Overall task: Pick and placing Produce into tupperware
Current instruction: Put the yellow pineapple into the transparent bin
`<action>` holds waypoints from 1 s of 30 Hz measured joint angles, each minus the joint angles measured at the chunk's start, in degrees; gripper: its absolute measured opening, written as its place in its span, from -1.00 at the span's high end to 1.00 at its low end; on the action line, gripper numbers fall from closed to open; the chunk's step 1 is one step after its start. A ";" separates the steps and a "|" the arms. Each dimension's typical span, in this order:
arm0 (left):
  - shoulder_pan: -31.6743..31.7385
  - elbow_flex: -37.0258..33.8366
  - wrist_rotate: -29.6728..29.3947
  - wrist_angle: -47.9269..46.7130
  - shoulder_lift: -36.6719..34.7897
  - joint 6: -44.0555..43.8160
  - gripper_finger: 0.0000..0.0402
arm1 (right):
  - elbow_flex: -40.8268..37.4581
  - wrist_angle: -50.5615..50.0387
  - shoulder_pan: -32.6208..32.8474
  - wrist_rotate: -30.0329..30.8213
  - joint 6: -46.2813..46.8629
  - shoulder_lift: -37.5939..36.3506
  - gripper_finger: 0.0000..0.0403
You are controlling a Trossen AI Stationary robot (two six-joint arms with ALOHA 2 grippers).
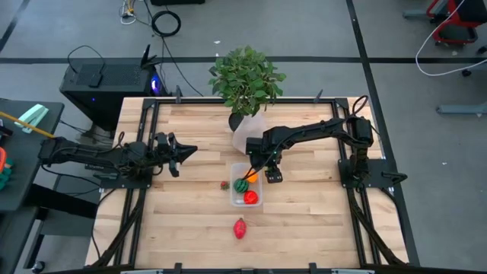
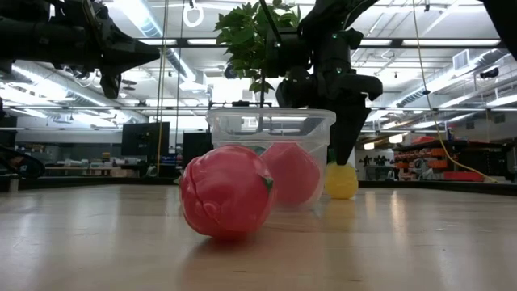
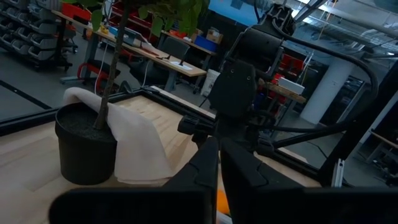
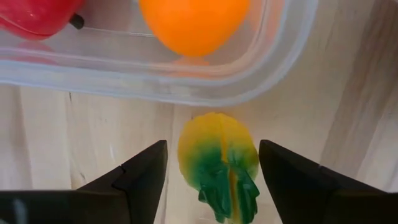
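The clear tub (image 1: 237,170) stands mid-table and holds an orange fruit (image 4: 193,22), a red one (image 4: 31,15) and a striped green one (image 1: 241,185). A yellow fruit with green leaves (image 4: 217,155) lies on the wood just outside the tub's right wall. My right gripper (image 4: 211,146) is open and points down over it, one finger on each side with gaps showing. A pinkish-red fruit (image 1: 240,227) lies nearer the near edge, and a tiny red piece (image 1: 225,183) sits left of the tub. My left gripper (image 1: 183,151) hovers shut, left of the tub.
A leafy potted plant (image 1: 245,76) in a pale wrapped pot (image 1: 248,131) stands just beyond the tub, close to the right arm. Bare wood stretches toward the near edge around the pinkish-red fruit (image 2: 226,190). Black rails frame the table (image 1: 304,221).
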 joint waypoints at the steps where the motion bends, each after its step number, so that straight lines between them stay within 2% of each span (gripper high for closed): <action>1: 0.01 0.00 0.00 0.00 0.00 -0.05 0.90 | 0.00 -0.13 -0.01 0.00 0.00 0.00 -0.28; 13: 0.00 0.00 0.02 0.02 0.00 -0.81 0.83 | 0.00 -1.22 -0.04 0.72 0.05 -0.01 -0.12; 21: 0.01 0.00 0.01 0.02 0.00 -0.84 0.88 | 0.00 -2.01 -0.02 0.79 0.01 -0.07 0.03; 30: 0.01 0.00 0.00 0.02 0.00 -0.86 0.87 | 0.02 -5.29 -0.02 1.01 -0.14 -1.66 0.06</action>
